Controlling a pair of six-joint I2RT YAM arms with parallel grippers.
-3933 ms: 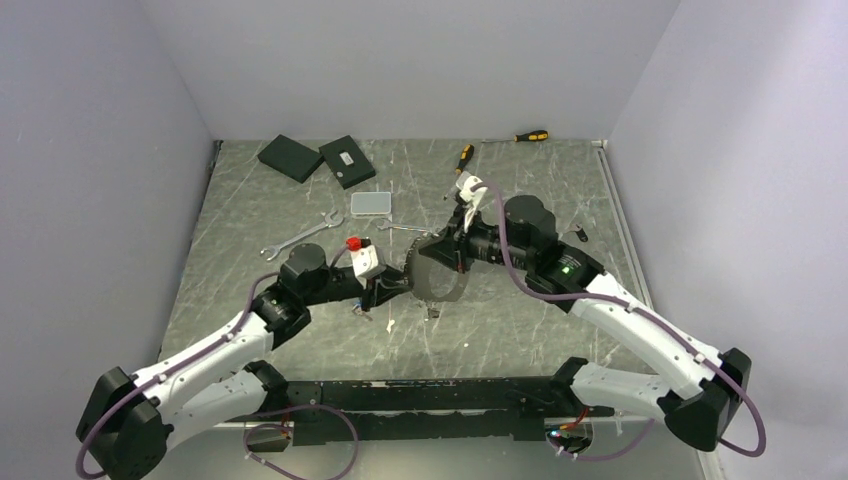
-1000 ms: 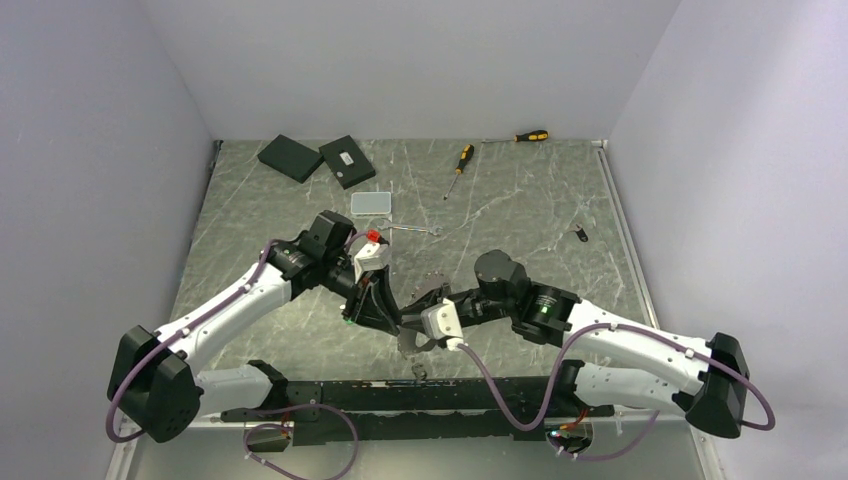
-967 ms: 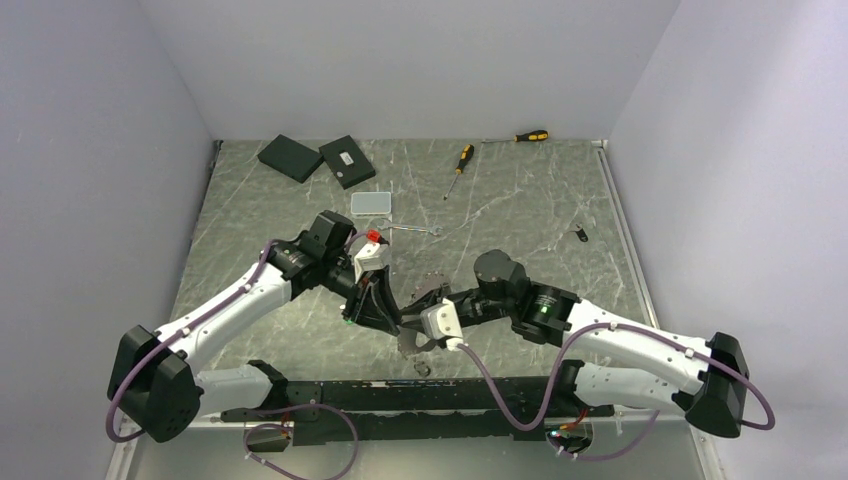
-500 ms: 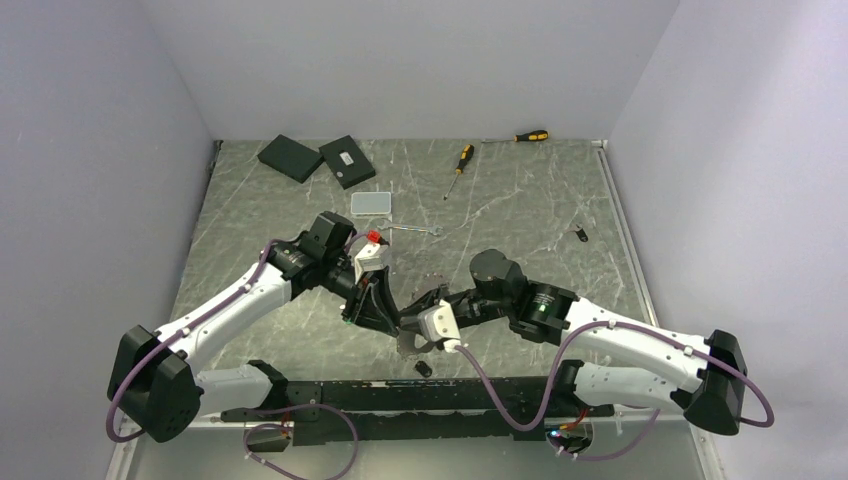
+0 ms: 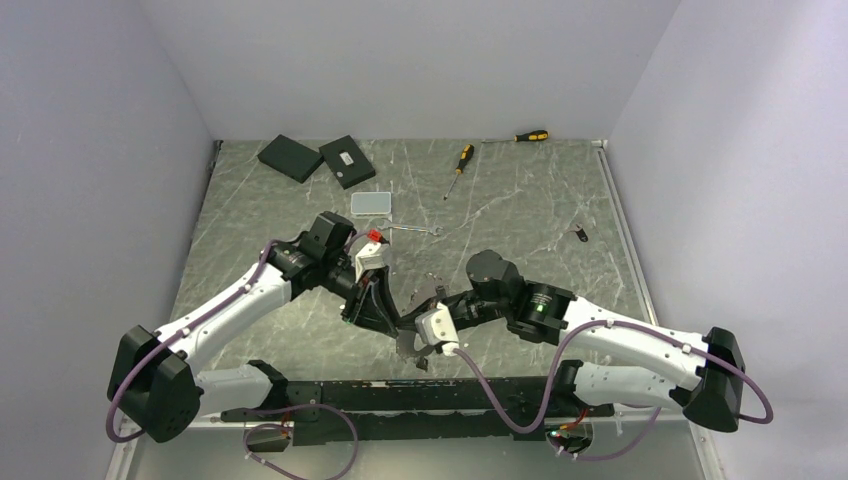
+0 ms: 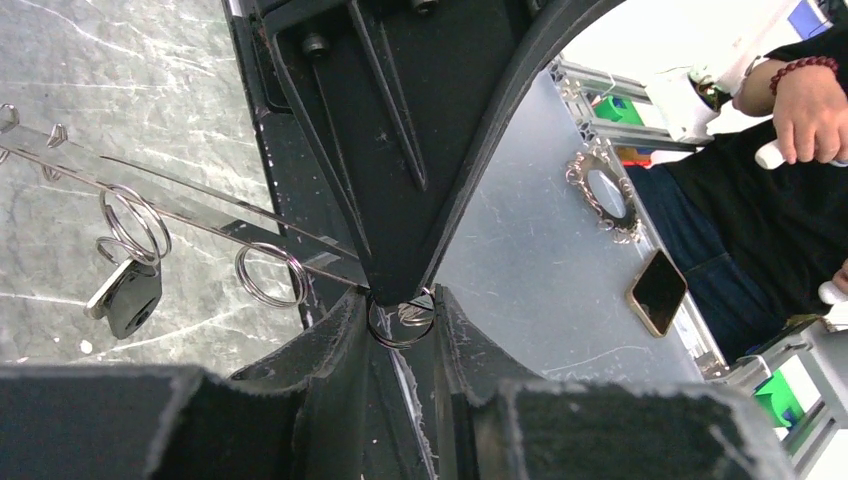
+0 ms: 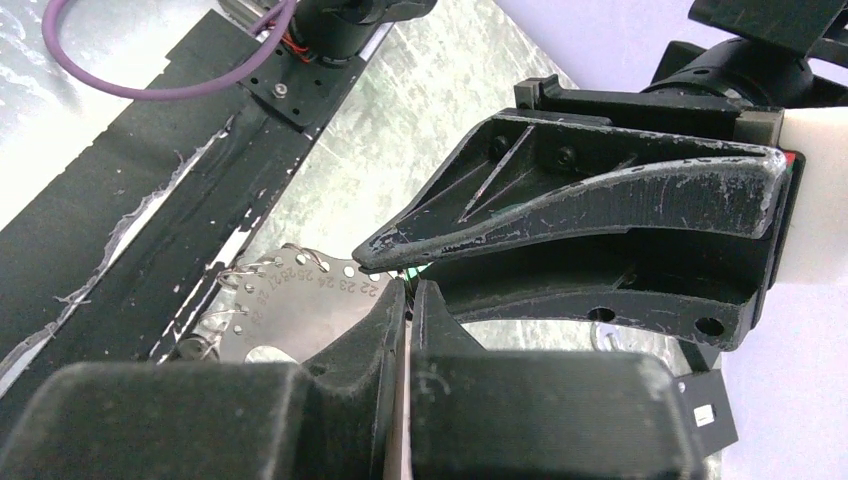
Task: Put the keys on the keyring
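The keyring [image 7: 300,312] here is a flat silvery plate with numbered holes and small split rings on its rim. My right gripper [image 7: 410,292] is shut on its edge, near the table's front [image 5: 412,330]. In the left wrist view the plate [image 6: 180,205] shows edge-on, with a black-headed key [image 6: 125,298] hanging from one of its rings. My left gripper [image 6: 400,320] is shut on a small split ring right at the plate's rim, tip to tip with the right gripper [image 5: 398,322]. Any key on that ring is hidden. Another small key [image 5: 578,235] lies at the right.
A spanner [image 5: 410,230], a clear box [image 5: 371,203], two black boxes [image 5: 290,157] and two screwdrivers [image 5: 461,158] lie farther back. The black base rail [image 5: 330,392] runs just below the grippers at the table's front edge.
Since 3.9 s ago both grippers have come from mid-table to the front edge. Over the last second the right gripper and plate edged slightly left and back; the left gripper barely moved.
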